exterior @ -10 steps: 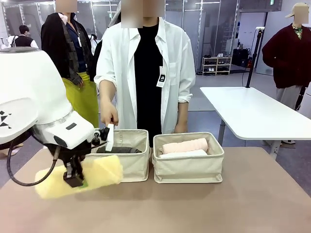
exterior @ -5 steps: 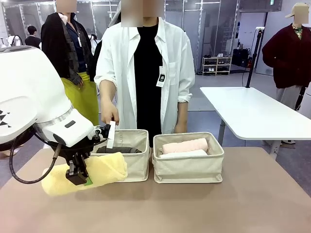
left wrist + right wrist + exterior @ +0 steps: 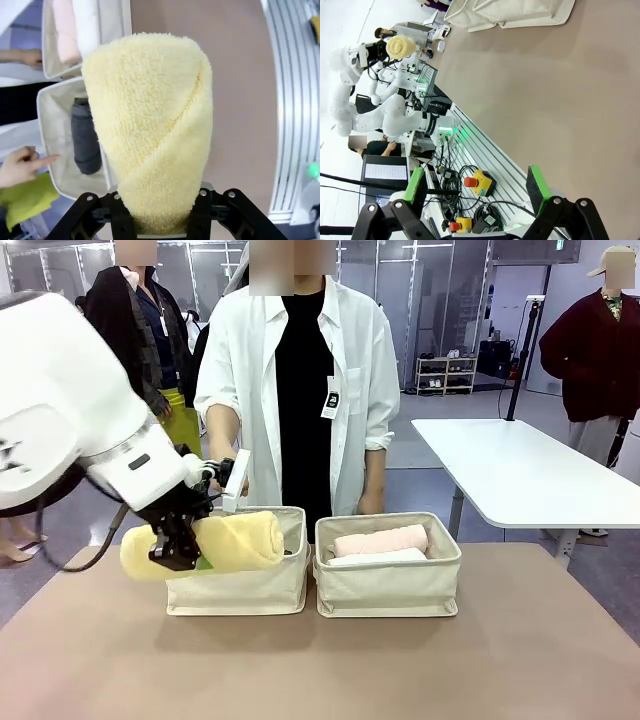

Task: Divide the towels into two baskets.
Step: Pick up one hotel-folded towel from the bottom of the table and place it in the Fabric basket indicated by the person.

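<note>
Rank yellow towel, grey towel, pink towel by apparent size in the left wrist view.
1. Yellow towel: largest by far, though it sits right at the camera in the left gripper.
2. Grey towel and pink towel: look similar; pink is cut by the frame edge, so unranked.

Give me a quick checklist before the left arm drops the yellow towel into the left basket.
1. Grip: left gripper shut on the yellow towel: ok.
2. Towel lifted off the table, well above the left basket rim: ok.
3. Towel fully over the basket: not ok, one end overhangs the basket's outer side.
4. Room inside: only the grey towel lies there, along one wall: ok.
5. Person's hand close to the basket rim: not ok.
6. Right gripper open, away over bare table: ok.
</note>
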`<action>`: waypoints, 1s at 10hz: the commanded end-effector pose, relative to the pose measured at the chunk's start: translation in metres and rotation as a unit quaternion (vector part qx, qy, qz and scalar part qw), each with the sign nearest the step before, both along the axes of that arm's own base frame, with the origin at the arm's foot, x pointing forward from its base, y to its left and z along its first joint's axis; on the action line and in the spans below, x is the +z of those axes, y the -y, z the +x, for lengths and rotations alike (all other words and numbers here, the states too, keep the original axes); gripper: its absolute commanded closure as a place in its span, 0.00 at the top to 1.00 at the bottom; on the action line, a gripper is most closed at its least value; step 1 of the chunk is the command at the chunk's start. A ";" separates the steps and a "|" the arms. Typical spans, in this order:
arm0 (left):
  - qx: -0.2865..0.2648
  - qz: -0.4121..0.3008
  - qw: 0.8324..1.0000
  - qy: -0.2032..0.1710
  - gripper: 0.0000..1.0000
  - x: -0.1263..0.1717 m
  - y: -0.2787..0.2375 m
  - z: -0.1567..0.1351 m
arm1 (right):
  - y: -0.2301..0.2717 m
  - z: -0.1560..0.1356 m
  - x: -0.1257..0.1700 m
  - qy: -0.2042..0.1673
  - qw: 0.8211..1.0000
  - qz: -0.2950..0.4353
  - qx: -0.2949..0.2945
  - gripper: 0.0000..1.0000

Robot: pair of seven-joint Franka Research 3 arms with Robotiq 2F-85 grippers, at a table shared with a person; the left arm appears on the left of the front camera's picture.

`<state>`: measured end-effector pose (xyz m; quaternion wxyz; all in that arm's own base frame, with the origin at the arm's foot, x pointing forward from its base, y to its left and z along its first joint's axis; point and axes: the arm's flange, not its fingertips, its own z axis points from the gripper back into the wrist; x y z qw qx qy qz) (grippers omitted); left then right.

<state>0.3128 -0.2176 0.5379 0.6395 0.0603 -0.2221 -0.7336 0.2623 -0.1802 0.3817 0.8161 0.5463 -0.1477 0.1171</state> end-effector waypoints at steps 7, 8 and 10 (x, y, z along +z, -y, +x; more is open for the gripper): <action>0.047 0.102 0.991 -0.071 0.37 -0.037 0.043 0.226 | -0.002 0.001 0.002 0.010 1.000 0.002 -0.001 1.00; 0.050 0.098 0.991 -0.080 0.37 -0.052 0.041 0.243 | -0.002 0.001 0.002 0.010 1.000 0.002 -0.001 1.00; 0.047 0.077 0.992 -0.093 0.37 -0.075 0.032 0.267 | -0.002 0.001 0.002 0.010 1.000 0.002 -0.001 1.00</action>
